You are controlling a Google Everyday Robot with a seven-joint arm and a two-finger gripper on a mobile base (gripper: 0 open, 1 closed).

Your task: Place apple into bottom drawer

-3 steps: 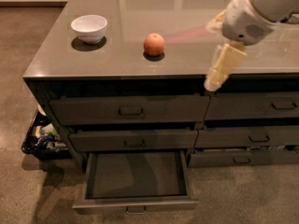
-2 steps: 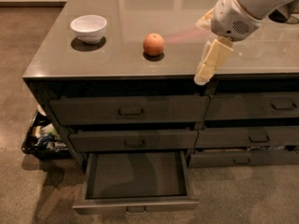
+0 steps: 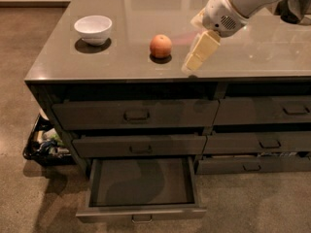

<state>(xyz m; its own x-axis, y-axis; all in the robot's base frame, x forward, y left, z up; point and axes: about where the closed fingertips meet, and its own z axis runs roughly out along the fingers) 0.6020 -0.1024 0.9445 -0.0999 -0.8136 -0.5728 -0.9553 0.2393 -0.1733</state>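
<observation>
The apple (image 3: 161, 45), small, round and orange-red, sits on the grey countertop (image 3: 146, 13) near its front edge. The gripper (image 3: 198, 54), with cream-coloured fingers on a white arm, hangs over the counter just right of the apple, a short gap away and not touching it. It holds nothing. The bottom drawer (image 3: 142, 184) of the left column is pulled out, showing a plain dark interior with nothing in it and a small metal handle on its front.
A white bowl (image 3: 93, 28) stands on the counter to the left of the apple. Two shut drawers (image 3: 136, 114) sit above the open one, and a right column of shut drawers (image 3: 265, 142) beside them. A dark crate of items (image 3: 44, 141) sits on the floor at the left.
The gripper has moved left and a little farther onto the counter, closing in on the apple. The apple, bowl and drawer have not moved.
</observation>
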